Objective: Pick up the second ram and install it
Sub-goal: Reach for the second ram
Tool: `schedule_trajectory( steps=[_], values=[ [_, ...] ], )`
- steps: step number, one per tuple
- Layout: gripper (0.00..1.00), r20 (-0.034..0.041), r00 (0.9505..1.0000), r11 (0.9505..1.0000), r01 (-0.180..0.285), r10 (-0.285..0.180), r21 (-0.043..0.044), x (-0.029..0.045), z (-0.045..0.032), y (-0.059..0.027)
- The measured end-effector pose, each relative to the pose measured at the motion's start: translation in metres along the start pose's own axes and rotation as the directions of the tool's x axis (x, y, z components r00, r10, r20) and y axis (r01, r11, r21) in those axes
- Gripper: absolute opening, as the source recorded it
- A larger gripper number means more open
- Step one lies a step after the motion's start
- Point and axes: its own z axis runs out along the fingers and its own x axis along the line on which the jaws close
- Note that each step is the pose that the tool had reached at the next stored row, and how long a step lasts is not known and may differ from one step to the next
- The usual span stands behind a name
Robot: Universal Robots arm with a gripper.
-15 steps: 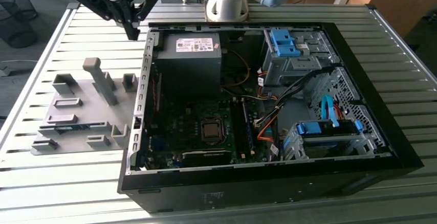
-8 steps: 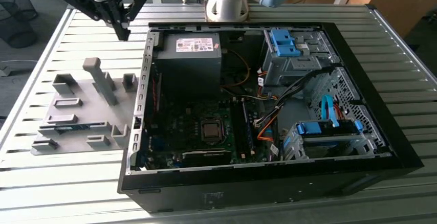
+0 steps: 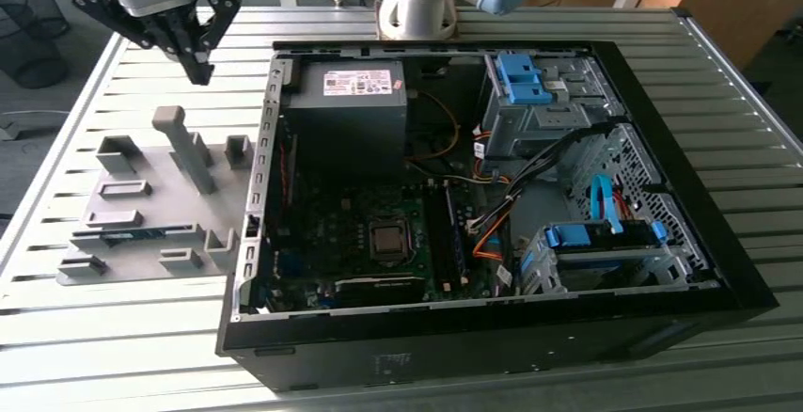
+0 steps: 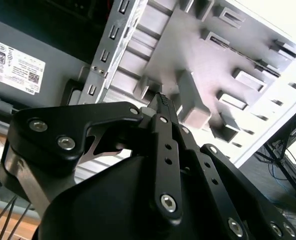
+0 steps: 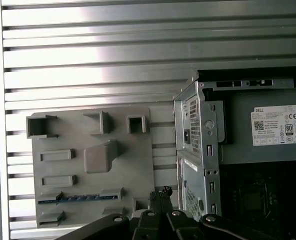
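My tool [image 3: 198,75] is black. The memory stick [image 5: 75,198] is blue-green, its holder [image 3: 150,163] grey, the table [image 3: 113,337] silver with ribbed stripes, the computer case [image 3: 502,337] black with blue clips [image 3: 521,78].

One open computer case [image 3: 502,341], one power supply [image 3: 349,111], two blue drive-bay clips [image 3: 521,78] [image 3: 600,235], one grey fixture plate [image 3: 150,214], one ram stick [image 3: 119,236], one gripper [image 3: 199,75], one slatted table [image 3: 138,356].

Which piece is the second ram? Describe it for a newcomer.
Beside the computer case, on the exterior view's left, lies a grey fixture plate. The second ram sits in a slot at its near end: the only thin blue-green stick among grey blocks.
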Motion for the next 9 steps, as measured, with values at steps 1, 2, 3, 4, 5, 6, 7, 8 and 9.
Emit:
schedule_trajectory(
  steps=[1, 2, 3, 4, 5, 6, 7, 8, 9],
  values=[
    [0.11, -0.0002, 1.0, 1.0, 0.0, 0.0, 0.0001, 0.0026, -0.0001, -0.0021],
    [0.11, -0.0001, 1.0, 1.0, 0.0, 0.0, 0.0, 0.0048, 0.0, -0.0043],
    [0.11, 0.0, 1.0, 1.0, 0.0, 0.0, -0.0001, 0.0067, 0.0001, -0.0071],
    [0.11, -0.0001, 1.0, 1.0, 0.0, 0.0, 0.0, 0.0082, 0.0001, -0.0098],
    [0.11, -0.0002, 1.0, 1.0, 0.0, 0.0, 0.0001, 0.0094, 0.0001, -0.0126],
    [0.11, -0.0001, 1.0, 1.0, 0.0, 0.0, 0.0001, 0.0102, 0.0002, -0.0155],
    [0.11, -0.0001, 1.0, 1.0, 0.0, 0.0, 0.0, 0.0108, 0.0003, -0.0182],
    [0.11, 0.0, 1.0, 1.0, 0.0, 0.0, 0.0, 0.0112, 0.0004, -0.0207],
    [0.11, -0.0002, 1.0, 1.0, 0.0, 0.0, 0.0001, 0.0114, 0.0003, -0.0232]
  ],
)
